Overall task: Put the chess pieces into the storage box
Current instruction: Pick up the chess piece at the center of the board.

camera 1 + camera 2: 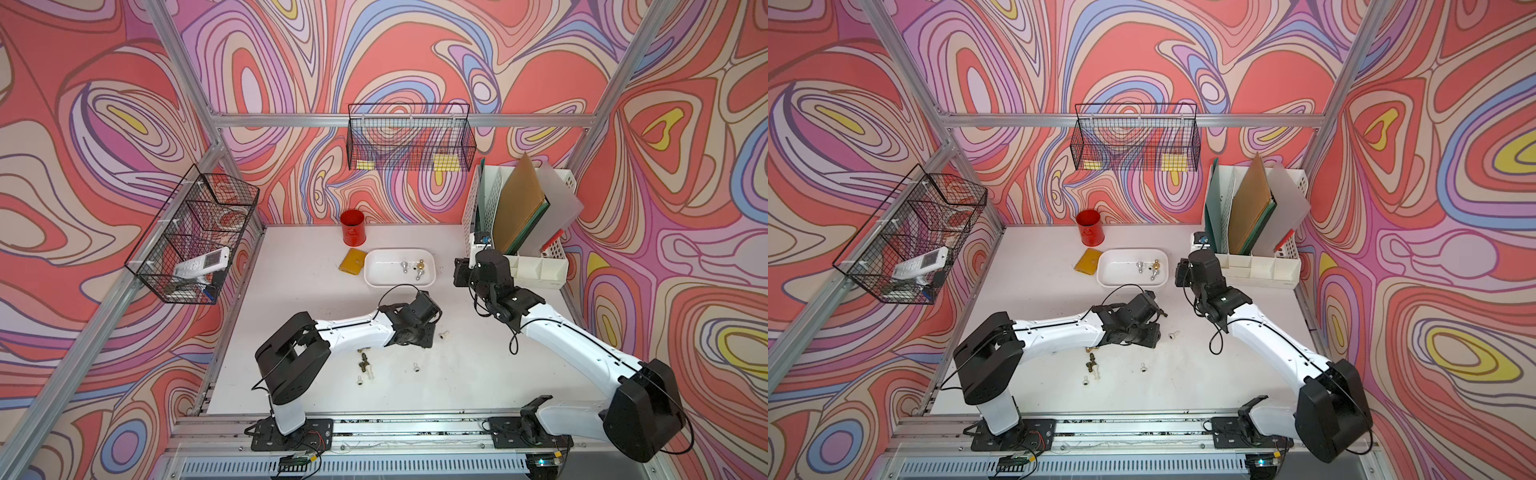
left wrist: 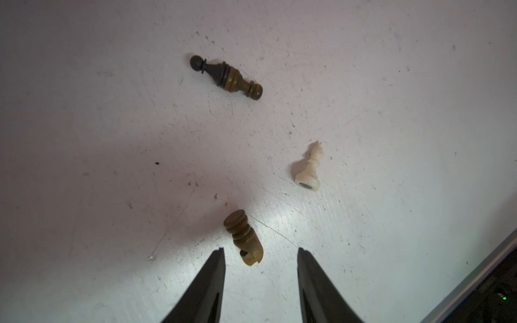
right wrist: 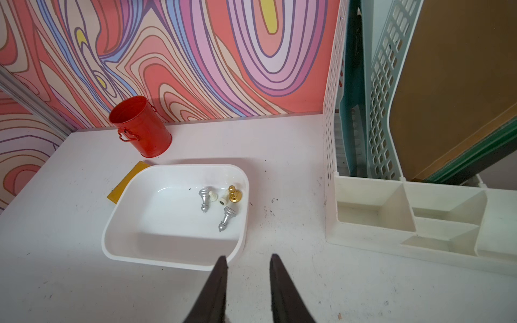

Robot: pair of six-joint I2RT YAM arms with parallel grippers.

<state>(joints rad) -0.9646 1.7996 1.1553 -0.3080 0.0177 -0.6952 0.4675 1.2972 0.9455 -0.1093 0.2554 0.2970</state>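
My left fingers [image 2: 215, 276]: partly open, empty; bronze chess piece [image 2: 243, 237] lying on the surface [image 2: 112, 98] by their tips.
My right fingers [image 3: 219, 279]: partly open, empty.
Storage box [image 3: 167, 223]: near my right fingers, five pieces [image 3: 205, 200] inside.

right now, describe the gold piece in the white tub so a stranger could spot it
Find the red bucket; beside it sits the shallow white storage box. Inside, near one end wall, stands the gold pawn: the only gold, upright piece, while its silver neighbours lie on their sides.
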